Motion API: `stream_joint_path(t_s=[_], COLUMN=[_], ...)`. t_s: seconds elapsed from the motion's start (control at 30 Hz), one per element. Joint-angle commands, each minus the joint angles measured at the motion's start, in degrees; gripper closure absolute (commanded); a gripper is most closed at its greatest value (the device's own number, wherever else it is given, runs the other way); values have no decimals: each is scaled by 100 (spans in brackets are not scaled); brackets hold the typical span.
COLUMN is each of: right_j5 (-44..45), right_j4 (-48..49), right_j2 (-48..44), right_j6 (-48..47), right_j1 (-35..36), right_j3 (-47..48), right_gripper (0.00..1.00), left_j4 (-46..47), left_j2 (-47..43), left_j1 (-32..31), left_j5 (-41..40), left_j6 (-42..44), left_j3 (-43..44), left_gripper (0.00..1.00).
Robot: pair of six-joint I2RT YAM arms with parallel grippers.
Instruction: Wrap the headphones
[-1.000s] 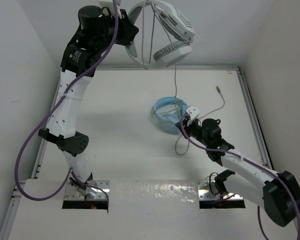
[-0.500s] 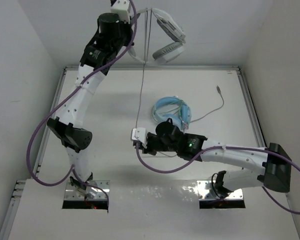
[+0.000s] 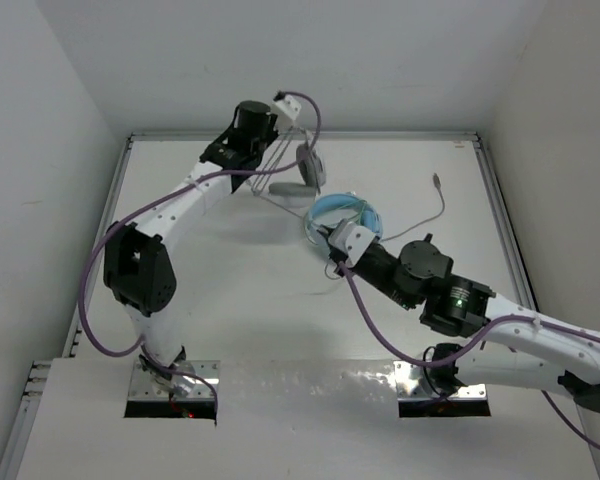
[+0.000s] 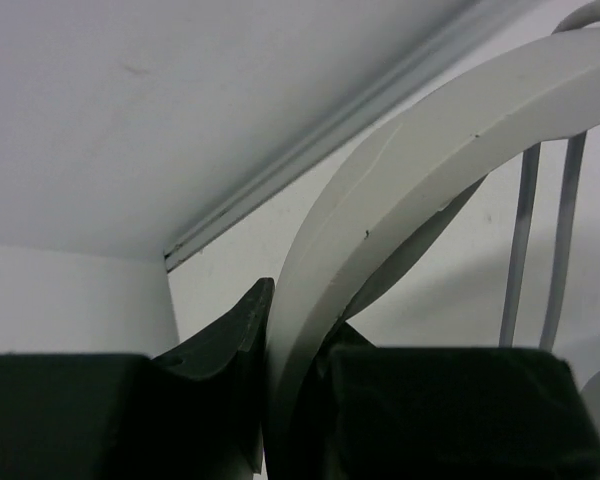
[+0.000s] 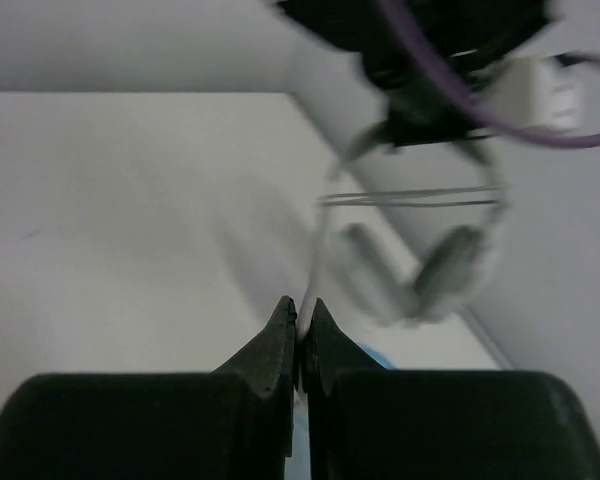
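My left gripper is shut on the white headband of the headphones and holds them well above the table's back middle, ear cups hanging down. In the left wrist view the headband sits squeezed between my fingers. My right gripper is shut on the thin grey cable, just in front of the headphones, which show blurred in the right wrist view. The cable's far end with its plug lies on the table at the right.
Light blue headphones lie on the table well below my right gripper. The back wall and its metal rail are just behind the left gripper. White side walls close in the table.
My left arm has brought the headphones down from high against the back wall to well above the table. My right gripper has swung from centre-left back to well above the blue headphones, still holding the cable.
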Motion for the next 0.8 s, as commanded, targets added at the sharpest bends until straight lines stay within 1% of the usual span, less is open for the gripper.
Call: stream_joint_path(t_s=[0.0,0.03,0.07,0.13,0.17,0.2,0.23,0.27,0.3,0.37,0.4,0.43,0.47,0.5,0.53,0.57,0.6,0.63,0.7,0.73,0.77], right_j5=[1998,2186,2310,2653,2758,2986,3092,3189,3251,3252,3208,3086,2989,2849,2482,2278,2076,1691,1285,935,783], right_j4=[1197,1330,1348,1540,1637,1699,1743,1753,1744,1718,1561,1411,1210,764,577,427,269,241,153,110,-13], right_j2=[-277,-303,-303,-303,-295,-277,-216,-163,-128,4,65,144,371,504,653,933,1058,1250,1427,1620,1726], right_j6=[-814,-921,-1070,-1255,-1378,-1649,-1773,-1940,-1985,-1960,-1898,-1811,-1531,-1363,-1144,-707,-502,-109,263,534,624], right_j1=[-16,-69,-174,-254,-297,-359,-403,-551,-648,-1052,-1210,-1360,-1709,-1930,-2168,-2675,-2915,-3343,-3715,-3995,-4111], right_j3=[361,570,685,914,959,1002,1116,1178,1214,1275,1345,1407,1503,1704,1810,1916,2056,2119,2355,2452,2688], right_gripper=[100,100,100,100,100,100,100,100,100,100,100,100,100,100,100,100,100,100,100,100,100], left_j4=[937,735,612,-46,-345,-887,-1136,-1313,-1567,-1788,-2041,-2157,-2245,-2437,-2518,-2579,-2702,-2834,-2949,-3036,-3072], left_j2=[-1089,-1203,-1448,-1660,-1696,-1740,-1767,-1837,-1872,-1960,-1995,-2022,-2100,-2136,-2223,-2268,-2312,-2390,-2487,-2505,-2514], left_j1=[-282,-500,-607,-948,-1011,-1064,-1082,-1100,-1170,-1205,-1223,-1232,-1241,-1249,-1258,-1258,-1267,-1267,-1276,-1284,-1293], left_j5=[43,0,-35,-53,51,200,428,483,483,492,527,614,641,702,729,747,808,843,966,1010,1037], left_j6=[1320,1454,1586,1701,1614,1361,1237,1079,1016,824,753,691,560,498,454,349,304,243,190,137,111], left_j3=[-421,-754,-879,-1046,-1012,-968,-846,-810,-775,-740,-696,-678,-669,-617,-599,-581,-555,-555,-581,-581,-607], left_gripper=[100,100,100,100,100,100,100,100,100,100,100,100,100,100,100,100,100,100,100,100,100])
